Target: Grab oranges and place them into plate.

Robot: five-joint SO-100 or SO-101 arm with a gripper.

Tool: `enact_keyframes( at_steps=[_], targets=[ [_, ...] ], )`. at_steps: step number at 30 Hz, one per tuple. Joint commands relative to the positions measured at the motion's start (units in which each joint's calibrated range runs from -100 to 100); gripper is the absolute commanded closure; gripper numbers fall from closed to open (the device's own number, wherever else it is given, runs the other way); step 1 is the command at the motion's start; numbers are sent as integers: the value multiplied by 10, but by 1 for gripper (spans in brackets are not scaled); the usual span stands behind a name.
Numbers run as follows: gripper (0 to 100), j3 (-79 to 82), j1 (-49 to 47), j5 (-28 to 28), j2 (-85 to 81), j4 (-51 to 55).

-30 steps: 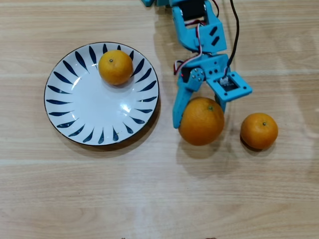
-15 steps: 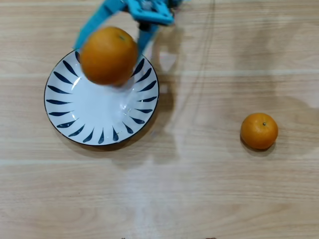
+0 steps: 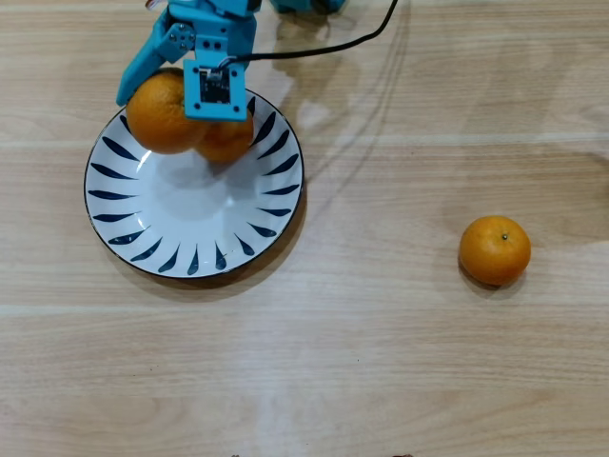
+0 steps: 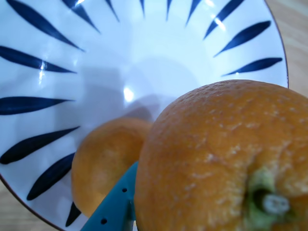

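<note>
Large orange (image 3: pixel 157 112) is held clamped in the tool (image 3: pixel 181 100) above the upper part of the plate (image 3: pixel 190 257), right beside the small orange (image 3: pixel 228 141) already lying there; in the wrist view a blue finger (image 4: pixel 113 209) is seen between the two. A third orange (image 3: pixel 495 250) lies on the counter (image 3: pixel 381 362), well apart. Risk: on release, the large fruit may be dropped against the small one and either may roll off the shallow rim.

Glossy white plate (image 3: pixel 190 205), dimpled matt oranges (image 4: pixel 211 159), pale wood-grain table (image 3: pixel 381 362).
</note>
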Motion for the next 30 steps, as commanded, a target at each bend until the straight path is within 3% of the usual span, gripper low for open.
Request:
enact_keyframes(
  at_steps=[1,7,14,16,21,26,28,30],
  targets=[
    [64,-12,8,12,7,-28],
    [47,-13,9,25,7,-29],
    [47,-56,-36,-2,5,-23],
    [48,-85,-73,-12,5,-22],
    [69,-173,-238,-61,15,-29],
    [72,-199,-352,-97,40,-44],
    [72,-205,-390,-107,69,-98],
    [72,-201,-435,-118,125,-222]
  ],
)
